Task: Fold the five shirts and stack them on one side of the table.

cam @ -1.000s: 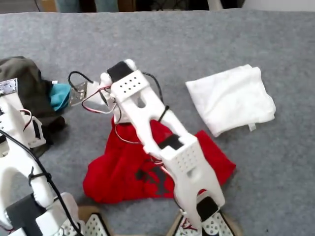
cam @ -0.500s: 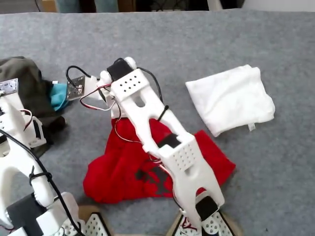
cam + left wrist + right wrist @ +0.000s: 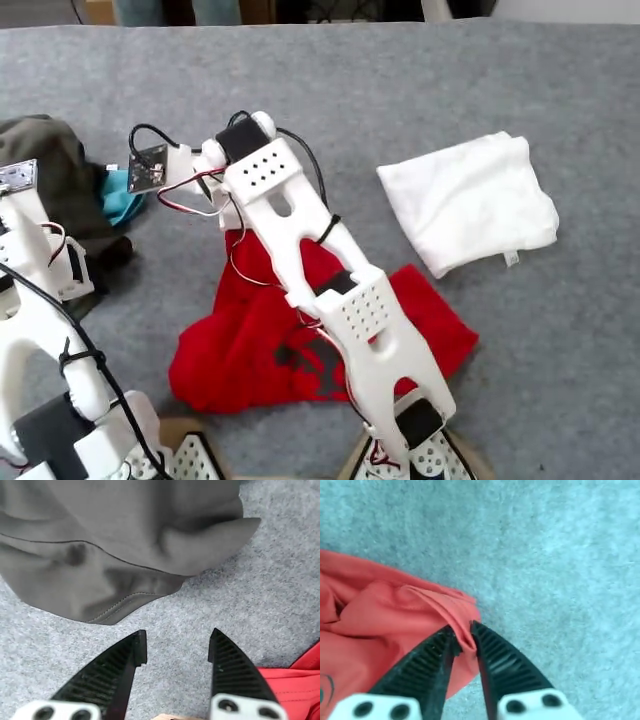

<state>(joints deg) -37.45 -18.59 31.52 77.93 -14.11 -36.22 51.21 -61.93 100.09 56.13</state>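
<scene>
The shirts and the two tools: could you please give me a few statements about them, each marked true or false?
1. The right tool is pinching a fold of the red shirt. True.
2. The left tool is shut on the dark shirt. False: its jaws stand open over the grey table, with the dark shirt lying just beyond them.
3. The white shirt lies folded on the table. True.
4. The red shirt is stacked on top of the white shirt. False: it lies crumpled on the table itself, not on the white shirt.
</scene>
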